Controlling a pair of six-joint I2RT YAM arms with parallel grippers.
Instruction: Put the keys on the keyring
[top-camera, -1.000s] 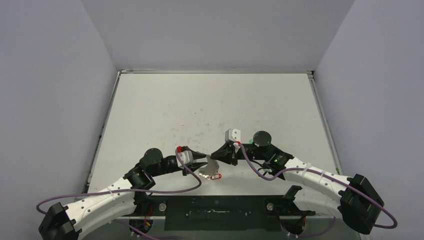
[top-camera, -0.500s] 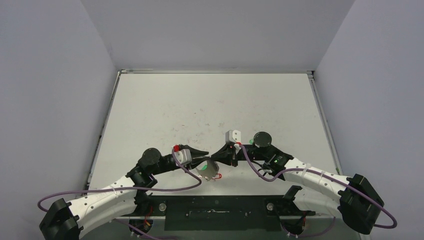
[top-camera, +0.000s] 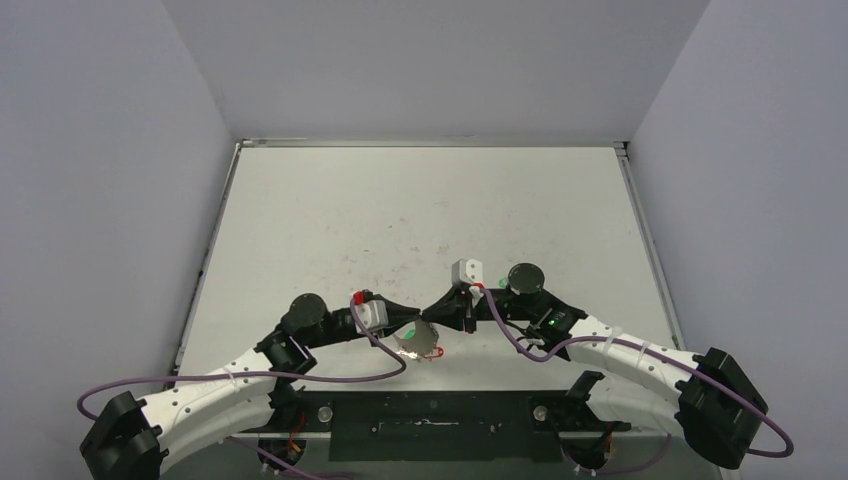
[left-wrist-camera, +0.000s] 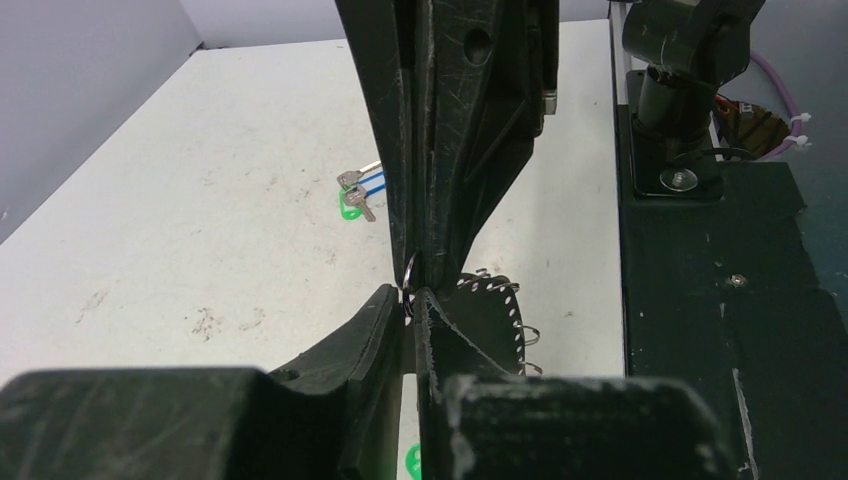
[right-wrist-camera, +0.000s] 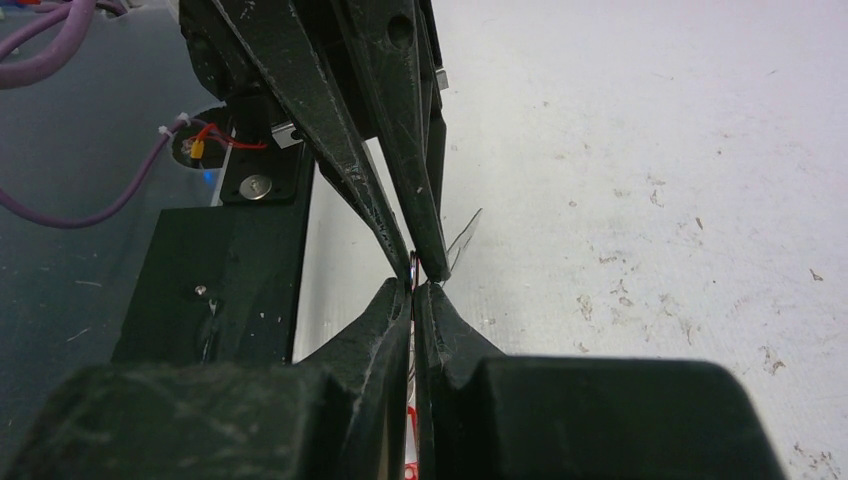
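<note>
Your two grippers meet tip to tip low on the table (top-camera: 400, 220), close to its near edge. The left gripper (top-camera: 417, 319) reaches in from nine o'clock and the right gripper (top-camera: 431, 312) from three o'clock.

The right gripper is nearly closed, its fingers a narrow gap apart. The keyring (top-camera: 416, 341) hangs tilted at six o'clock from that meeting point. Its rim runs up to the right gripper's tips, which look to be pinching it.

In your left wrist view the keyring's wire loops (left-wrist-camera: 505, 300) fan out at three o'clock of the left gripper's fingertips (left-wrist-camera: 428, 305). The left gripper's fingers are drawn almost together, with only a thin slit between them, and a small wire loop sits right at the tips. You cannot tell whether the left gripper has a hold on it or is only nearing it.

A red tag (top-camera: 437, 352) shows at the keyring's four o'clock edge in the top view.

The loose keys (left-wrist-camera: 358, 186) lie flat on the table, well apart from the grippers. In the left wrist view they sit at ten o'clock from the fingertips, in a small bunch with a blue-striped tag. A green tag (left-wrist-camera: 350, 210) touches them at six o'clock.

From the right wrist the keyring shows only as a thin edge-on sliver (right-wrist-camera: 463, 240), at one o'clock of the pinch.
</note>
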